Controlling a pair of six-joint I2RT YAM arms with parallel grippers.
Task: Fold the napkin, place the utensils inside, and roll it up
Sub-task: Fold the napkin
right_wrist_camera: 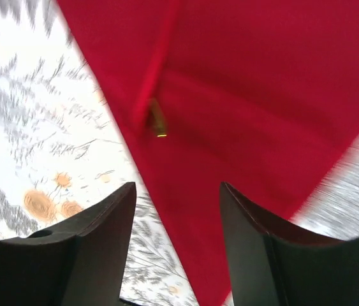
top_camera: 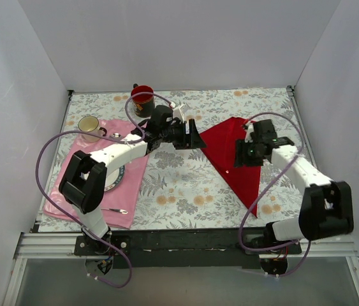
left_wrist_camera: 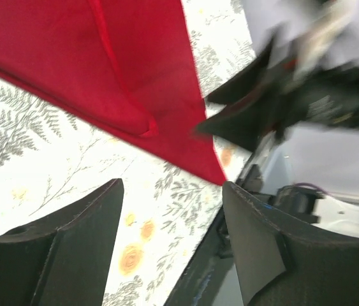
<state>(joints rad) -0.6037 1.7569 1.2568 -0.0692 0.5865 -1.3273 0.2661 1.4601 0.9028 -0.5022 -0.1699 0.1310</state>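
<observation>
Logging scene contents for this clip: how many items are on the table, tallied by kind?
Mugs: 2 (red mug, cream mug)
Cloths: 2 (red napkin, pink placemat)
Plates: 1 (plate, partly hidden by the left arm)
Utensils showing: 2 (silver utensil, gold utensil tip peeking from the napkin fold)
Total: 7

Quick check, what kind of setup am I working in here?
Likely a lab test booth staged as a dining table: plain white walls on three sides, a floral tablecloth, and a pink placemat with a mug.
</observation>
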